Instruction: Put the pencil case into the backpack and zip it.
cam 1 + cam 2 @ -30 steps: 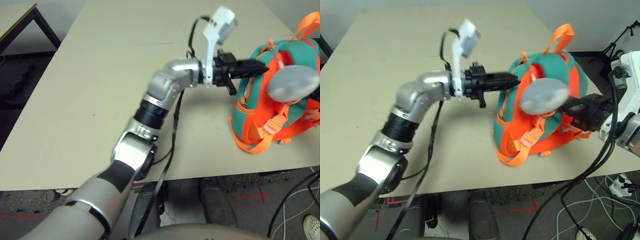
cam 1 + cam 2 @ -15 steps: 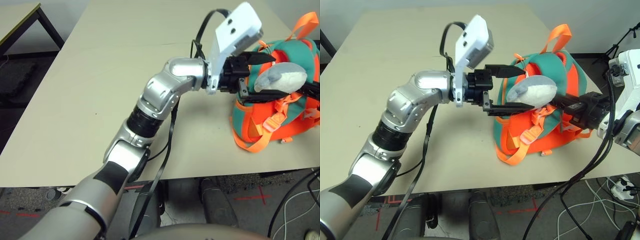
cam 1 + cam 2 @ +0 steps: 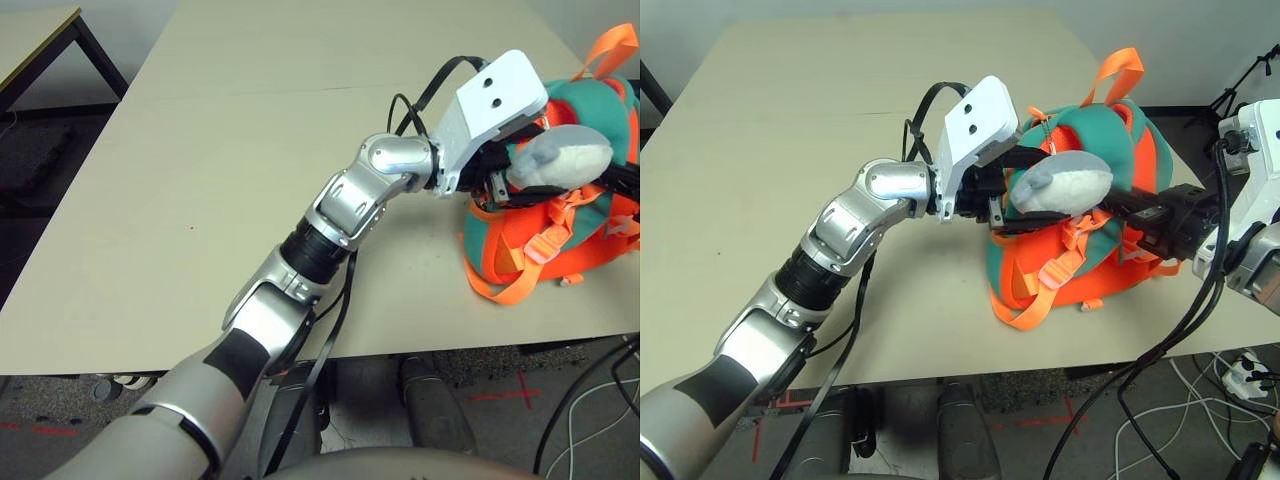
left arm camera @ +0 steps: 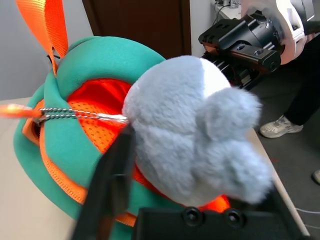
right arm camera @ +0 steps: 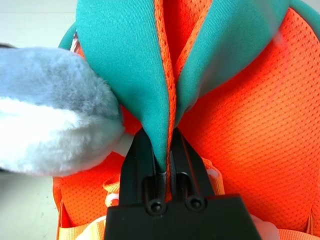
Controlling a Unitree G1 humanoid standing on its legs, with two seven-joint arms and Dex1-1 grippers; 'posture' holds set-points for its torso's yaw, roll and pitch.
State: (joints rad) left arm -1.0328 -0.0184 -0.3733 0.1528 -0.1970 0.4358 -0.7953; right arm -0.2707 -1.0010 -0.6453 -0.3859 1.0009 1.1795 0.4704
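Observation:
The orange and teal backpack (image 3: 1128,135) stands upright at the right side of the table, its orange mesh back panel showing. A grey-white plush toy (image 3: 1062,185) hangs from it on a bead chain (image 4: 75,114). My left gripper (image 3: 1025,192) reaches in from the left and is closing on the plush toy (image 4: 195,130), one black finger (image 4: 112,185) pressed against its side. From the right, my right gripper (image 5: 161,145) is shut on the backpack's teal shoulder strap. The pencil case is out of view.
The beige table (image 3: 200,150) stretches wide to the left and back; the backpack sits near its front right edge. Another table's corner (image 3: 40,30) is at the far left. Cables (image 3: 1200,400) lie on the floor. A person's shoe (image 4: 280,127) shows beyond the backpack.
My left gripper opened wide beside the backpack, pushed forward, and is closing around the plush toy. The right gripper has kept its hold on the backpack.

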